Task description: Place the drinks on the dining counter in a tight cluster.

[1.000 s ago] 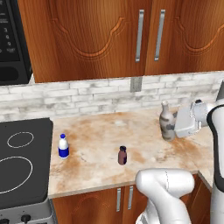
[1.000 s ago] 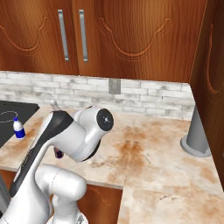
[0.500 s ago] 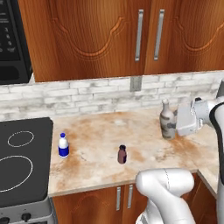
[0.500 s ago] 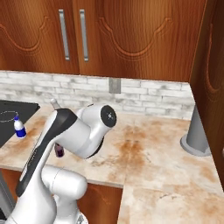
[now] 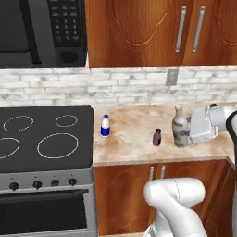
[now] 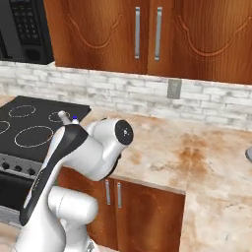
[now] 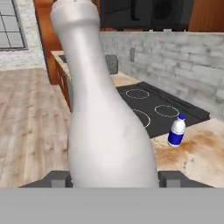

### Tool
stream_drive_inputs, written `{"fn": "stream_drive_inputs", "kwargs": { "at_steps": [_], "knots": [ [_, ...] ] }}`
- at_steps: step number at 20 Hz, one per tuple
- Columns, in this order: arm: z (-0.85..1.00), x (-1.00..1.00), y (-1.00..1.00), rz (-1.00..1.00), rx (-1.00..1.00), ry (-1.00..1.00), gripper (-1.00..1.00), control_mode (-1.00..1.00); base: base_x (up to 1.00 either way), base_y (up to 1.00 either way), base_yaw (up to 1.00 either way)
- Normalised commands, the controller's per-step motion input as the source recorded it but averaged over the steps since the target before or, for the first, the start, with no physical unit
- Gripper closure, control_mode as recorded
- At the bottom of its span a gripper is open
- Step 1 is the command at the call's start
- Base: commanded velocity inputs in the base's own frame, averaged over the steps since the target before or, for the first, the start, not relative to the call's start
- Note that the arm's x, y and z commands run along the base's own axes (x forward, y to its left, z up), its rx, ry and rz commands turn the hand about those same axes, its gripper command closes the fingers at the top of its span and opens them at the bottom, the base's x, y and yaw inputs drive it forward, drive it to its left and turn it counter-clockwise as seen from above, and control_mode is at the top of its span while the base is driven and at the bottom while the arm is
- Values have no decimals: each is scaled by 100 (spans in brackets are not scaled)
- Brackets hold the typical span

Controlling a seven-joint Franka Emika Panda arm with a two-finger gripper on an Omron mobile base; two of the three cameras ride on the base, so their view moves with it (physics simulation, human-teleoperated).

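My gripper (image 5: 189,132) is shut on the lower body of the taller grey-beige glass bottle (image 5: 179,127), which stays upright at the right end of the kitchen worktop. In the hand view this bottle (image 7: 109,127) stands large between the two fingertips (image 7: 59,179). The short dark-brown bottle (image 5: 157,137) stands just to its left. The clear bottle with blue label and blue cap (image 5: 105,126) stands further left, beside the stove; the hand view shows this bottle (image 7: 176,132) too. The dining counter is out of view.
A black stove (image 5: 46,136) takes up the left of the worktop (image 5: 134,139), under a microwave (image 5: 41,32). A brick wall with an outlet (image 5: 172,76) and wooden cabinets run behind. My white arm (image 6: 83,152) blocks the left of the right base view.
The whole picture has shifted: the base has moved left along the worktop, bringing the stove and microwave into view. The gripper stays shut on the glass bottle.
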Motion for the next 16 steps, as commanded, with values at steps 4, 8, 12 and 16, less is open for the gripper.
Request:
{"fn": "stream_drive_inputs", "kwargs": {
  "at_steps": [4, 8, 12, 16],
  "knots": [
    [0, 0, 0, 0, 0, 0, 100, 100, 0, 49, 95],
    [0, 0, 0, 0, 0, 0, 100, 100, 0, 16, 100],
    [0, 0, 0, 0, 0, 0, 100, 100, 0, 12, 100],
    [0, 0, 0, 0, 0, 0, 100, 100, 0, 13, 100]
  ]
}}
